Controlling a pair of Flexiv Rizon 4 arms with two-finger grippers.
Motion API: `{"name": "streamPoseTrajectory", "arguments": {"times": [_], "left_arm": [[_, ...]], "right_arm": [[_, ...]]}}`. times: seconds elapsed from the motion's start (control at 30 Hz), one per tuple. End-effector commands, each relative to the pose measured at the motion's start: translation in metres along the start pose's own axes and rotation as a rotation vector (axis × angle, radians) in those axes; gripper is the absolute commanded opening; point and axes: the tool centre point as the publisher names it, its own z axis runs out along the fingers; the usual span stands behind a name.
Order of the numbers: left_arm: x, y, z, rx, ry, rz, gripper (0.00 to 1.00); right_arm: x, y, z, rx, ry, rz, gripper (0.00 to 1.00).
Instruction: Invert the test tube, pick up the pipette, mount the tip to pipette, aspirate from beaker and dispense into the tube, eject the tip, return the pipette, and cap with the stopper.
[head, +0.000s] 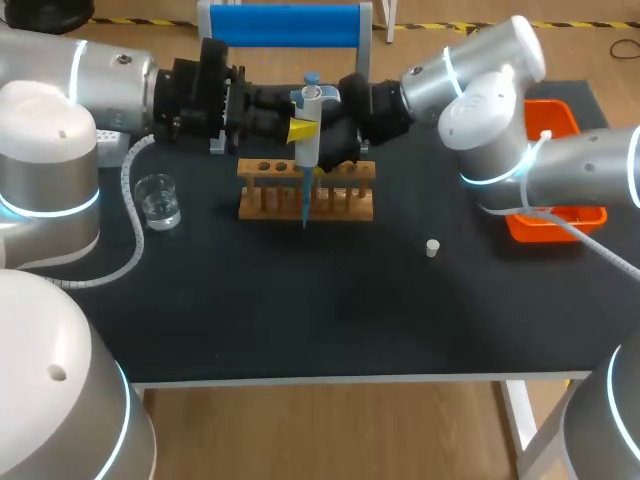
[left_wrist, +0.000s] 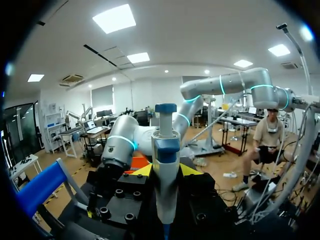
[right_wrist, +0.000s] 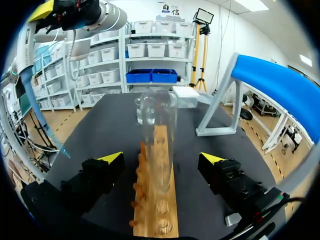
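Left wrist view: pipette (left_wrist: 165, 170) lower end cut off

Blue-and-white pipette (head: 311, 115), brown rack (head: 300, 203), orange tray (head: 590, 216), black table (head: 330, 310), clear beaker (head: 158, 202), cream stopper (head: 432, 248)

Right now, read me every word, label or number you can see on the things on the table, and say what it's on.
None can be read.
The pipette shows no legible marking in any view.
The test tube, beaker, wooden rack and stopper show no print.
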Motion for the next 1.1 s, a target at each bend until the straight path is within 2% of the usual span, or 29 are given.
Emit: {"name": "streamPoseTrajectory", "arguments": {"times": [0.03,0.3,0.43,0.73,0.87,1.1], "left_arm": [[-0.001,0.000,0.000,-0.001,0.003,0.000,0.00],[-0.001,0.000,0.000,-0.001,0.003,0.000,0.00],[-0.001,0.000,0.000,-0.001,0.003,0.000,0.00],[-0.001,0.000,0.000,-0.001,0.003,0.000,0.00],[-0.001,0.000,0.000,-0.001,0.003,0.000,0.00],[-0.001,0.000,0.000,-0.001,0.003,0.000,0.00]], "right_arm": [[0.015,-0.008,-0.028,-0.009,-0.018,0.008,1.00],[0.038,-0.024,-0.072,-0.047,-0.067,0.028,1.00],[0.053,-0.023,-0.099,-0.089,-0.087,0.021,1.00],[0.084,-0.007,-0.160,-0.285,-0.107,0.025,1.00],[0.098,0.004,-0.174,-0.363,-0.099,0.016,1.00],[0.123,0.022,-0.181,-0.441,-0.067,0.016,1.00]]}}
